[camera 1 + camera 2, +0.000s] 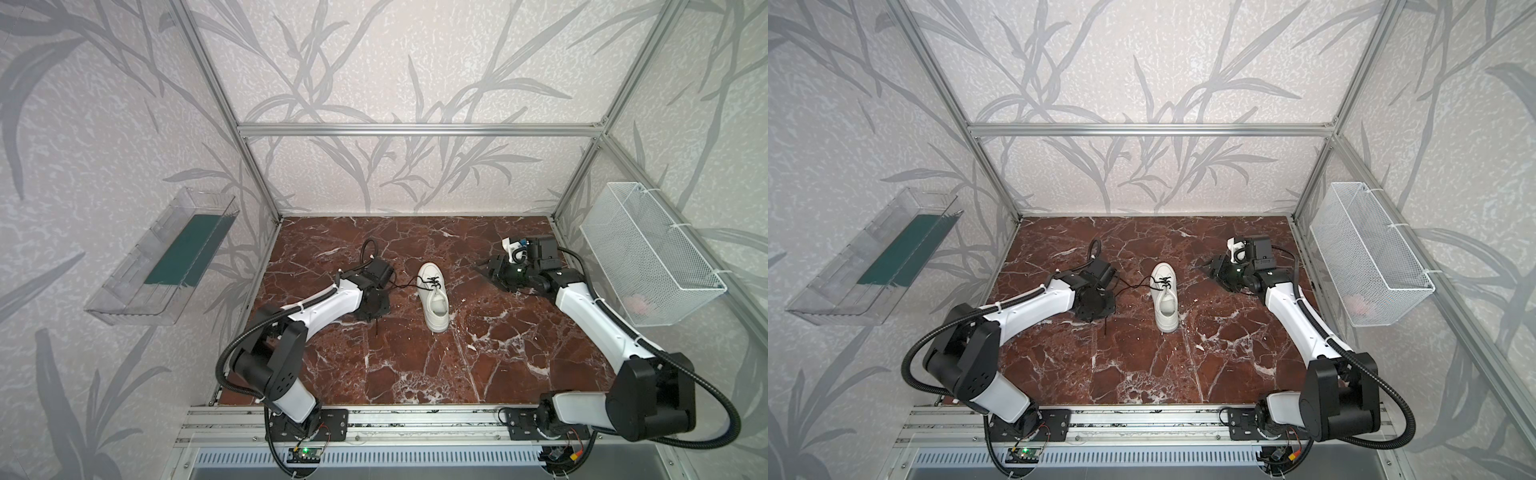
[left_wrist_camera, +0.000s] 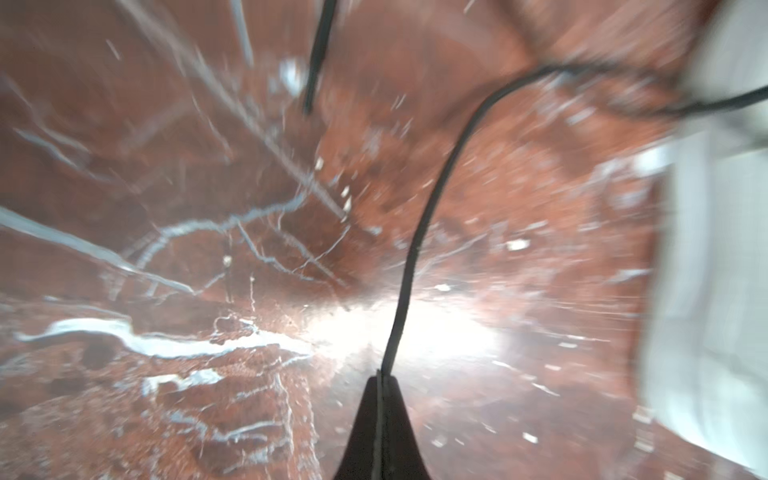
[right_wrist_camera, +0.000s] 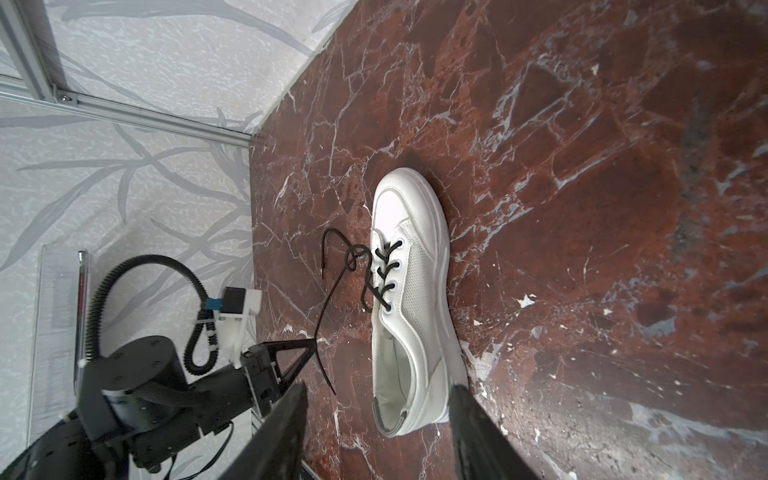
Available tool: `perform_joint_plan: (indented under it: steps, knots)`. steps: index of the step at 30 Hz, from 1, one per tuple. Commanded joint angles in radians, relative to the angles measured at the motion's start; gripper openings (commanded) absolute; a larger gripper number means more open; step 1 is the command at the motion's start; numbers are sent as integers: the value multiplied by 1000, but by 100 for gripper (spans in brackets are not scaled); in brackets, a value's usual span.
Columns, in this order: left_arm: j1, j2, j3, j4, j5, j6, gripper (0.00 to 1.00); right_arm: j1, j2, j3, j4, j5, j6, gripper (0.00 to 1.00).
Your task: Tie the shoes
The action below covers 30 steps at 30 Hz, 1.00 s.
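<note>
White sneaker (image 1: 433, 301) lies mid-table, toe toward the back wall, no bow yet. L gripper (image 2: 380, 374), just left of the shoe, is pinched tight on one black lace (image 2: 419, 232). R gripper (image 1: 487, 268) hangs half-open and empty, well apart at right. Likely best: hold the lace taut w/o dragging the shoe, while R takes the loose end (image 3: 328, 241). Red marble tabletop (image 1: 415, 365), leaf-print walls, wire basket (image 1: 648, 257) at right.

Top views high, looking down, wrist cameras low — tabletop (image 1: 415, 365) shared
</note>
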Motion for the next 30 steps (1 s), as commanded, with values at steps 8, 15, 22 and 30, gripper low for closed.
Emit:
perform_joint_plan:
  steps: [8, 15, 22, 30]
  knots:
    - [-22, -16, 395, -180, 40, -6, 0, -17, -126, -48, -28, 16, -7, 55]
    - [-120, 212, 721, -168, 87, 18, 0, -76, -131, -28, -72, 3, -45, 55]
    - [-200, 533, 1076, -223, 173, 40, 0, -135, -132, -35, -104, -24, -61, 56]
    - [-294, 818, 1370, -298, 224, 45, 0, -300, -165, -82, -158, -21, -112, 56]
